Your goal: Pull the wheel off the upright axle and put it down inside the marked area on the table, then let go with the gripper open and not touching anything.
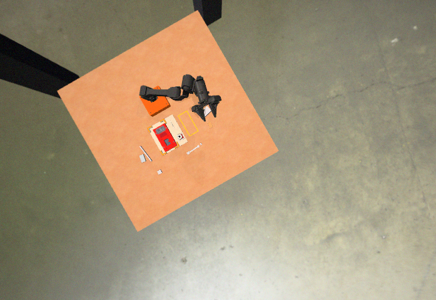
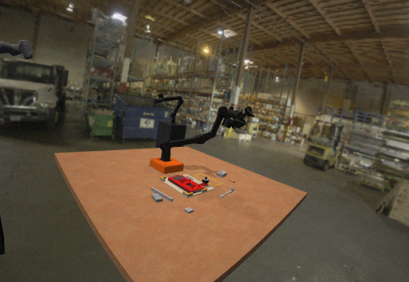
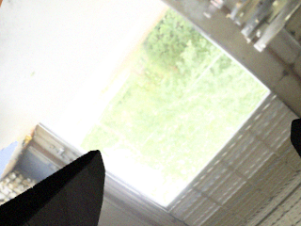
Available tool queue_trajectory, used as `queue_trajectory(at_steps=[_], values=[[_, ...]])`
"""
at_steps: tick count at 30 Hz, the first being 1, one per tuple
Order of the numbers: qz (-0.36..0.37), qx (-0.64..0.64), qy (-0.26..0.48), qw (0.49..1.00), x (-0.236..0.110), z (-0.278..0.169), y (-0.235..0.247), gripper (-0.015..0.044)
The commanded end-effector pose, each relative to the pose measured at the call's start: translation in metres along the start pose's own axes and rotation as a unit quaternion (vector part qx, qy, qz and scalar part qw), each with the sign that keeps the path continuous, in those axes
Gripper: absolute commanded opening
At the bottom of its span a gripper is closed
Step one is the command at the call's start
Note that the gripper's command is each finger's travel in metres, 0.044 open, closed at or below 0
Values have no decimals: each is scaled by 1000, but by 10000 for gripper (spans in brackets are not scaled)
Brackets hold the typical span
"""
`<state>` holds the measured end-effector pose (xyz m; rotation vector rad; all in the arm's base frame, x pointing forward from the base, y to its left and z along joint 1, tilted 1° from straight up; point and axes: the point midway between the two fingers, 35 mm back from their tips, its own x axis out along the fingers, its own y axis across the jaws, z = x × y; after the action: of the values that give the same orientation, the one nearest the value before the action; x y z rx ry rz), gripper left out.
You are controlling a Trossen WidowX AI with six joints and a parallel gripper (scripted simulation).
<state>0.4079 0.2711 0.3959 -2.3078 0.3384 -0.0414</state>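
Observation:
The small dark wheel (image 1: 181,135) (image 2: 205,180) sits on the upright axle at the corner of the cream board (image 1: 174,124) that carries a red plate (image 1: 164,137) (image 2: 186,183). The marked area is a yellow outlined rectangle (image 1: 183,124) (image 2: 213,178) on the table right beside the board. My gripper (image 1: 207,112) (image 2: 246,116) (image 3: 199,146) is open and empty. It is raised high above the table, beyond the marked area and well away from the wheel. The wrist view shows only the two fingertips against the warehouse background; no task object is in it.
The arm's orange base (image 1: 154,102) (image 2: 166,165) stands behind the board. A grey block (image 2: 221,173) lies beneath the gripper. A wrench (image 1: 193,150) (image 2: 226,192), a grey bar (image 1: 146,153), two small grey blocks (image 1: 142,158) (image 1: 159,172) and a small orange piece (image 1: 210,124) lie on the table.

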Motion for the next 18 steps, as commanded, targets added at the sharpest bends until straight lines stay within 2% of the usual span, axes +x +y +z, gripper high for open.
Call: queue_trajectory(at_steps=[1,4,10,13,18], values=[[-1,2,-1,1000,0,0,0,374],[-20,30,-10,999,0,-6,-6,300],[-93,120,-38,988,-39,-29,-42,300],[-117,114,-54,985,-50,-31,-50,300],[-177,167,-80,967,-88,-53,-76,300]])
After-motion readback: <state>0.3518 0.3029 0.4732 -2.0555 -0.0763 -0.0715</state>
